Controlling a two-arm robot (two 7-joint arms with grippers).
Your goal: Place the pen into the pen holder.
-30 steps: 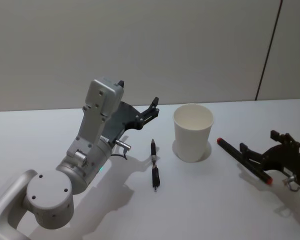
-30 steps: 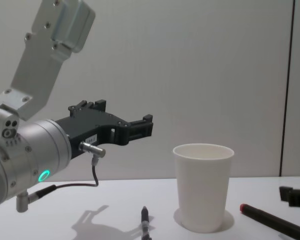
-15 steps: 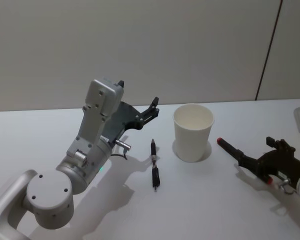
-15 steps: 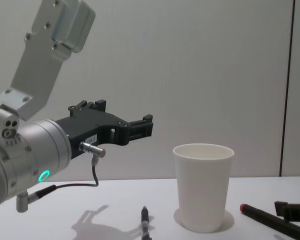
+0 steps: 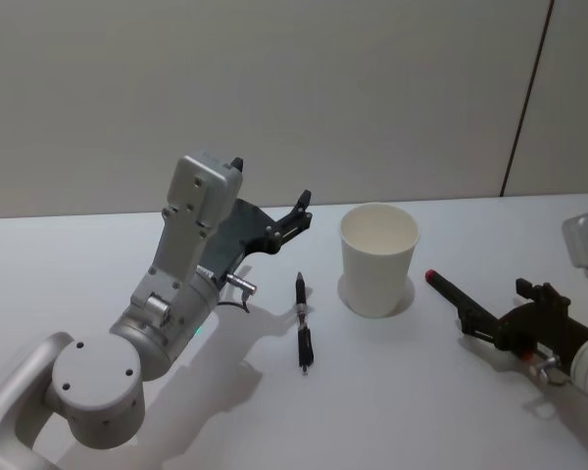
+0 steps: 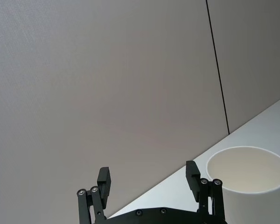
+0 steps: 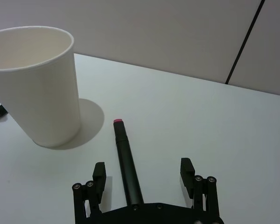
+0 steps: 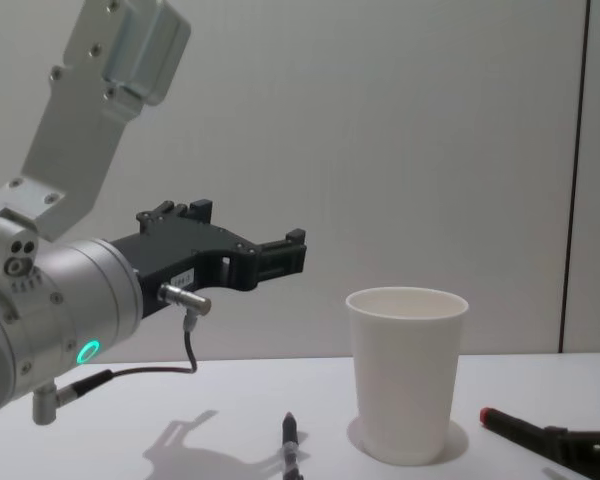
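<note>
1 red-tipped pen (image 7: 126,161) lies on the desk (image 7: 200,116) between the jaws of the released right tool (image 7: 143,167); left tool (image 6: 148,171) released, raised.

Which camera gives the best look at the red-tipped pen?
The right wrist view: the red-tipped pen lies close up, lengthwise between the right gripper's open fingers. The head view shows the pen smaller; the chest view catches just its tip end.

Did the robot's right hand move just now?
Yes. In the head view the right gripper moved slightly lower, while the red-tipped pen stayed put.
</note>
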